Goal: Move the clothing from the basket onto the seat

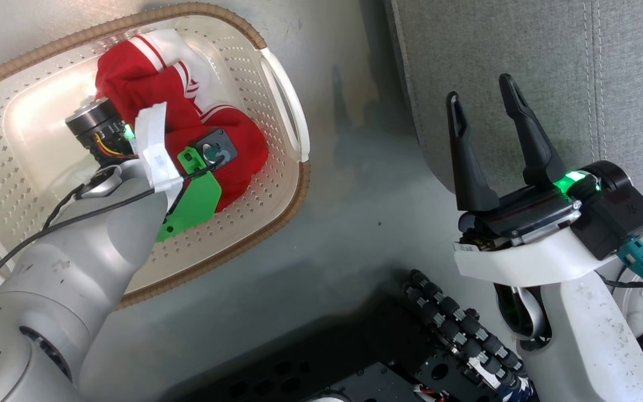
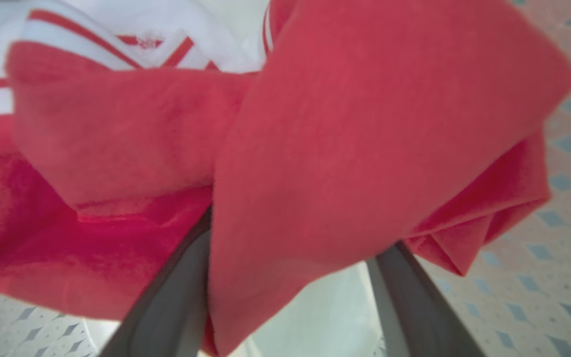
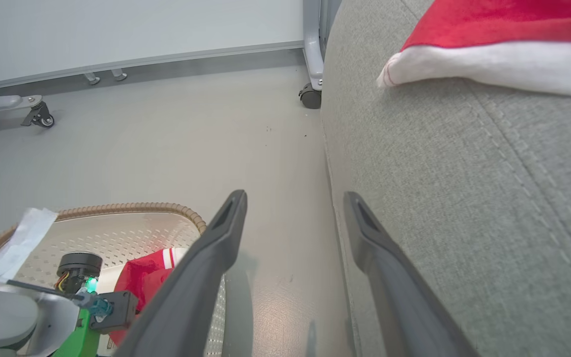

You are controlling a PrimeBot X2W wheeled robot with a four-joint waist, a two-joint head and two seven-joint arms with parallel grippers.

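The red clothing (image 1: 132, 84) with striped white bands lies bunched in the cream basket (image 1: 285, 95) on the floor at the left. My left gripper (image 2: 300, 223) is down inside the basket. Its fingers (image 2: 186, 277) stand apart, open, with a fold of the red clothing (image 2: 365, 148) hanging between them and covering the tips. My right gripper (image 1: 483, 95) is open and empty, held above the floor at the left edge of the grey seat (image 1: 550, 56). A second red garment with white trim (image 3: 488, 44) lies on the seat (image 3: 464, 208), beyond the right gripper (image 3: 293, 196).
Grey floor (image 1: 366, 184) separates the basket from the seat. My black base (image 1: 366, 363) fills the bottom middle. Castered frame legs (image 3: 310, 94) stand at the far wall. A white shoe (image 1: 642, 301) shows behind my right forearm.
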